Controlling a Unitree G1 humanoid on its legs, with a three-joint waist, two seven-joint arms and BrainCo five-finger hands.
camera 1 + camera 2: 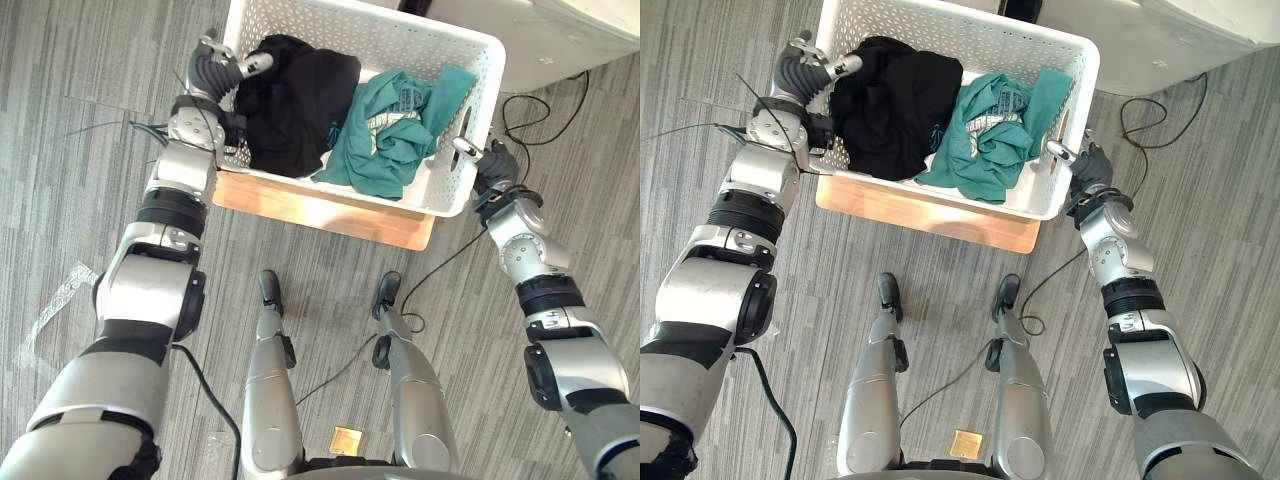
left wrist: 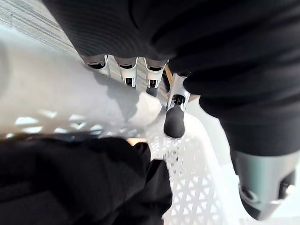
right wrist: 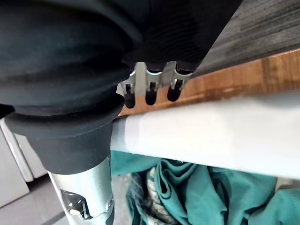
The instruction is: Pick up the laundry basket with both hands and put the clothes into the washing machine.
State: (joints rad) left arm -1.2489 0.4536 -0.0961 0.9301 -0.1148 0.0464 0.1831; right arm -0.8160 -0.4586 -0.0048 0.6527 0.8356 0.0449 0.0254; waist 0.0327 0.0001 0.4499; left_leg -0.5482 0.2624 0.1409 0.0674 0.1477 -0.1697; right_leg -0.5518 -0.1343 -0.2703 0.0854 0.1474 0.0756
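A white perforated laundry basket point(image 1: 350, 30) rests on a low wooden platform point(image 1: 320, 212) in front of me. Black clothes point(image 1: 295, 100) fill its left half and teal clothes point(image 1: 395, 130) its right half. My left hand point(image 1: 215, 68) is open around the left rim: its fingers point(image 2: 126, 75) reach under the rim point(image 2: 56, 93) and its thumb point(image 2: 174, 123) lies inside, beside the black clothes point(image 2: 70, 183). My right hand point(image 1: 490, 165) is open around the right rim point(image 3: 211, 140), fingertips point(image 3: 150, 96) below it on the outside and the thumb over it, above the teal clothes point(image 3: 187, 192).
A white appliance body point(image 1: 560, 40) stands just beyond the basket at the far right. Grey striped flooring surrounds the platform. A scrap of clear plastic point(image 1: 55, 300) lies on the floor to my left.
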